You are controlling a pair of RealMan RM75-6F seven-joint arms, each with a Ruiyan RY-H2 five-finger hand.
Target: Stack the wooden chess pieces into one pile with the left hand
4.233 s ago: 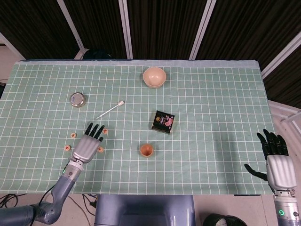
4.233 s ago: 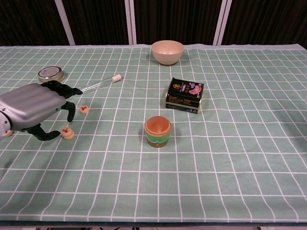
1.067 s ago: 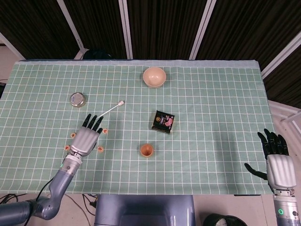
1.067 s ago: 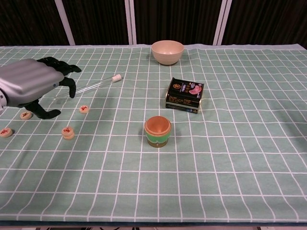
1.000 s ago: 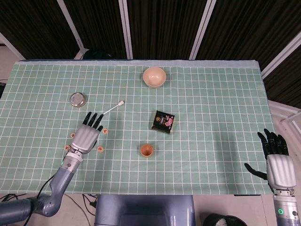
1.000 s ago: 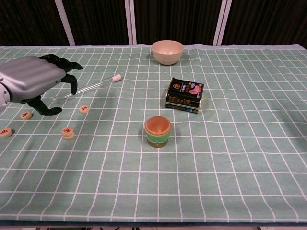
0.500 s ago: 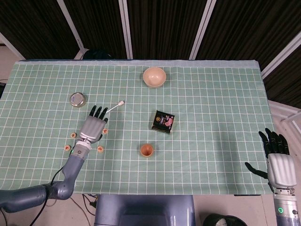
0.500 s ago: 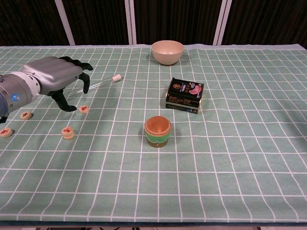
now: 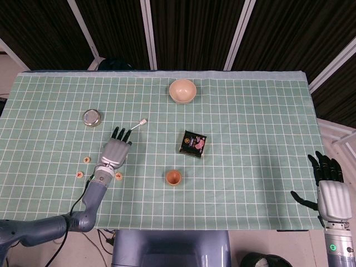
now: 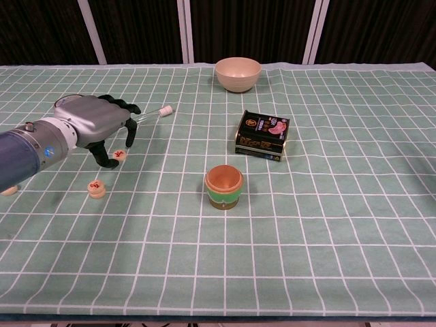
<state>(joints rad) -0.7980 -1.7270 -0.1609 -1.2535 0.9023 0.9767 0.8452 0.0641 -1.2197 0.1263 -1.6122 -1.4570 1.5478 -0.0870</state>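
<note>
**A:** Status on the left hand?

**B:** My left hand (image 10: pixel 95 122) is palm-down over the cloth, fingers curled toward one wooden chess piece (image 10: pixel 119 155). Thumb and fingertips sit right at it. Can't tell whether I'm pinching it or just touching; it looks flat on the cloth, so I wouldn't call it gripped.

**A:** Other pieces?

**B:** Second piece (image 10: pixel 97 187) is near, just on my side of the hand. Third piece (image 9: pixel 86 160) and fourth piece (image 9: pixel 79 174) are further left, well apart, mostly behind my forearm in the chest view. The second looks like two discs stacked already, the others single, so I judge the task is under way.

**A:** Why that piece next?

**B:** My guess: it's the far one, and carrying it to the near one makes a short hop. The discs are thin and flat, hence the low curled approach, fingertips need to get at the edge.

**A:** Clutter?

**B:** Swab stick (image 10: pixel 151 115) lies just beyond my fingertips and could get nudged. Tin (image 9: pixel 92 117) is back-left. Cup (image 10: pixel 223 186), black packet (image 10: pixel 262 135) and bowl (image 10: pixel 238 73) are well apart.

**A:** Right hand?

**B:** Right hand (image 9: pixel 330 194) is off the table edge, fingers spread, holding nothing. Idle, since the job is left-only.
</note>
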